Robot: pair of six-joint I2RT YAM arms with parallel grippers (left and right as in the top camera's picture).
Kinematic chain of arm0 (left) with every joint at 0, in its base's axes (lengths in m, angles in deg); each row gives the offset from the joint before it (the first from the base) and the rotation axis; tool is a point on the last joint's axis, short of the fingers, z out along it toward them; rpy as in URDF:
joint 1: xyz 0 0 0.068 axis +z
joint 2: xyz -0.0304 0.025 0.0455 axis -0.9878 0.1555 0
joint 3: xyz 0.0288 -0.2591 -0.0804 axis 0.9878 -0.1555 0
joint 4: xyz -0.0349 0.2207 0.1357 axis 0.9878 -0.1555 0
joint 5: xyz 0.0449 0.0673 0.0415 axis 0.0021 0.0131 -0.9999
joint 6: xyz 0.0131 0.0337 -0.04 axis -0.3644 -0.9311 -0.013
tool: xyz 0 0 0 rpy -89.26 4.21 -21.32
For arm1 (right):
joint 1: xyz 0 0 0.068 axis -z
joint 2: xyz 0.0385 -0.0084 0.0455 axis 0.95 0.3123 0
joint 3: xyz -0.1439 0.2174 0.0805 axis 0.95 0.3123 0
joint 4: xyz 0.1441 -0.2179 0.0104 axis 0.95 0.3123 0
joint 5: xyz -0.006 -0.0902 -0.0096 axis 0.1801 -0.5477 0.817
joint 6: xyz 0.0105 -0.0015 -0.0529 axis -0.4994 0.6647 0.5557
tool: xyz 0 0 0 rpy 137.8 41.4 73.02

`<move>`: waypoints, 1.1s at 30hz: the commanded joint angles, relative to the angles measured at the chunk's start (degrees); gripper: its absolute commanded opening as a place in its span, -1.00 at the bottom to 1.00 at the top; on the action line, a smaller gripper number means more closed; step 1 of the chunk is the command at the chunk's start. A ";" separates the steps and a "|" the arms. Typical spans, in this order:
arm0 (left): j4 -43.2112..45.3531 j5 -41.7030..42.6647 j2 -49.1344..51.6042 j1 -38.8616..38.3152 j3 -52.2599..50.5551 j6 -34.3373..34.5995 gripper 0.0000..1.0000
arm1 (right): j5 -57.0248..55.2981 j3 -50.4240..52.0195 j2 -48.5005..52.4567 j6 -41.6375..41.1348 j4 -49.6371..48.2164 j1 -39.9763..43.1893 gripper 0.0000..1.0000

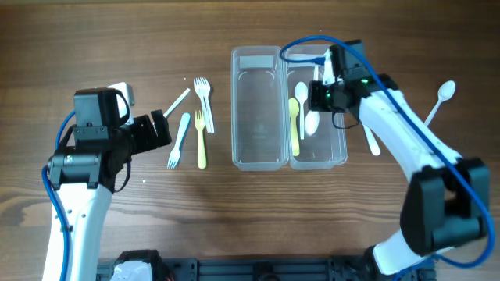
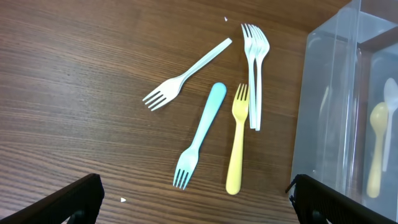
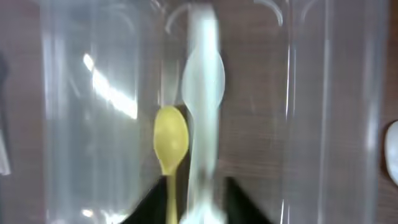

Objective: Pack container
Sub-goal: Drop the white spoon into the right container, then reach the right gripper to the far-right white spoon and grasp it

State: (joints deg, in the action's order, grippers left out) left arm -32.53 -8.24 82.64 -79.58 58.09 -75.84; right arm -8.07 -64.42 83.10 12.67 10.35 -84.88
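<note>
Two clear plastic containers stand side by side, long walls touching, at the middle of the wooden table [image 1: 117,47]. The left container [image 1: 258,117] holds nothing. The right container [image 1: 332,148] holds a yellow spoon [image 1: 294,129] lying lengthwise by its left wall, with a white spoon [image 3: 202,81] just to the right of it and a second white spoon [image 1: 311,123] close by. The right gripper [image 3: 202,205] hangs over this container. In its wrist view the dark fingers sit on either side of the white spoon's handle, but the spoon is badly blurred and I cannot tell whether they are pinching it. Left of the containers lie the forks: a yellow fork [image 2: 236,140], a blue fork [image 2: 200,134] beside it, a pair of white forks [image 2: 255,74] lying together, and a single white fork [image 2: 186,74] set at a slant. The left gripper [image 2: 196,199] hovers near them, fingers spread wide and holding nothing. Right of the containers, one loose white spoon [image 1: 441,100] lies on the table and another [image 1: 372,142] shows partly under the right arm.
</note>
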 commanded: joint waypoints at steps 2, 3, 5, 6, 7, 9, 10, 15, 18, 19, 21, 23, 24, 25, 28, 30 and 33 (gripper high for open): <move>0.17 -0.15 0.04 0.35 0.96 -0.90 1.00 | -0.13 -2.36 -4.24 3.50 1.51 0.07 0.00; 0.17 -0.15 0.04 0.35 0.96 -0.90 0.99 | -0.15 -3.76 -6.16 3.48 3.13 0.33 0.02; 0.15 -0.15 0.04 0.35 0.96 -0.90 1.00 | -0.96 -6.12 -11.34 3.30 5.14 2.01 0.01; 0.17 -0.15 0.04 0.35 0.96 -0.90 0.99 | -2.45 -6.43 -13.57 3.26 5.01 3.28 0.00; 0.17 -0.15 0.04 0.35 0.96 -0.90 1.00 | -5.33 -6.47 -16.09 2.51 4.61 5.38 0.01; 0.13 -0.15 0.04 0.35 0.96 -0.90 1.00 | -9.97 -6.47 -19.12 1.01 4.59 10.23 0.03; 0.13 -0.15 0.04 0.35 0.96 -0.90 1.00 | -10.67 -6.47 -19.67 1.20 4.66 12.94 0.10; 0.11 -0.15 0.04 0.35 0.96 -0.90 0.99 | -10.38 -6.40 -14.03 1.31 7.32 29.40 0.07; 0.07 -0.15 0.04 0.35 0.96 -0.90 1.00 | -8.72 -6.40 -5.79 -1.20 7.56 36.33 -0.01; 0.00 -0.15 0.04 0.35 0.96 -0.90 1.00 | -7.43 -6.40 -3.43 -1.22 7.13 37.86 -0.05; -0.31 -0.15 0.04 0.35 0.96 -0.87 0.99 | -5.29 -6.43 2.03 -2.27 5.68 40.94 -0.10; -0.55 -0.15 0.04 0.35 0.96 -0.87 1.00 | -5.22 -6.43 5.97 -2.91 4.11 42.75 -0.11; -0.59 -0.15 0.04 0.35 0.96 -0.87 1.00 | -5.27 -6.43 7.28 -2.89 3.41 43.23 -0.11; -0.76 -0.15 0.04 0.35 0.96 -0.90 1.00 | -5.53 -6.43 9.25 -2.62 2.12 44.13 -0.09; -0.76 -0.15 0.04 0.35 0.96 -0.90 0.99 | -5.70 -6.43 12.68 -2.49 -0.42 45.68 -0.09; -0.76 -0.15 0.04 0.35 0.96 -0.90 1.00 | -5.68 -6.43 14.40 -2.47 -1.66 45.90 -0.09; -0.76 -0.15 0.04 0.35 0.96 -0.87 1.00 | -5.25 -6.43 15.93 -2.51 -2.51 45.59 -0.10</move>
State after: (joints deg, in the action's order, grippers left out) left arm -33.23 -8.24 82.64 -79.58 58.09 -75.82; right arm -14.39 -70.86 97.53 11.05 8.41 -39.00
